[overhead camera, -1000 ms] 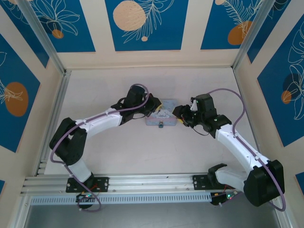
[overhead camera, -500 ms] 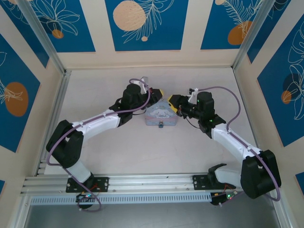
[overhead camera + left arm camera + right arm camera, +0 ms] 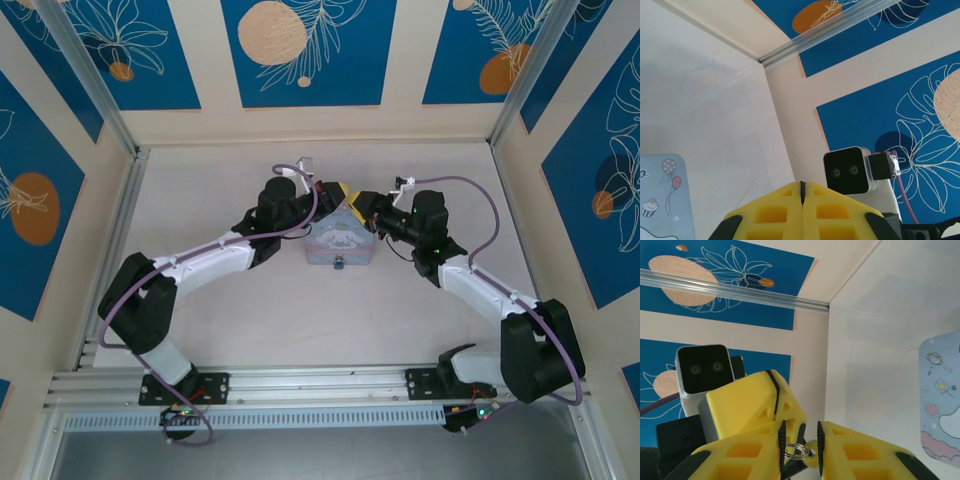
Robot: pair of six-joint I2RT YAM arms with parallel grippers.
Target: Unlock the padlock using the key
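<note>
Pale counter (image 3: 260, 320), tin box (image 3: 338, 243) mid-way. Padlock (image 3: 340, 264) sits at the box's near edge. Over its far edge we see the left pincer (image 3: 801, 184) closed and the right pincer (image 3: 801, 432) narrowly apart astride the key ring (image 3: 796, 450). Key too small to make out. Padlock lies base-ward of both.

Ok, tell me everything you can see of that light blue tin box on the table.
The tin box is light blue, rectangular with rounded corners, its top printed with pastel cartoons: balloons and a cupcake near one corner, a planet, a heart and a pink cloud near another. It looks like painted metal, seems closed, and lies flat on the pale table. A tiny dark piece, seemingly the padlock, sits at the middle of its near edge.
</note>
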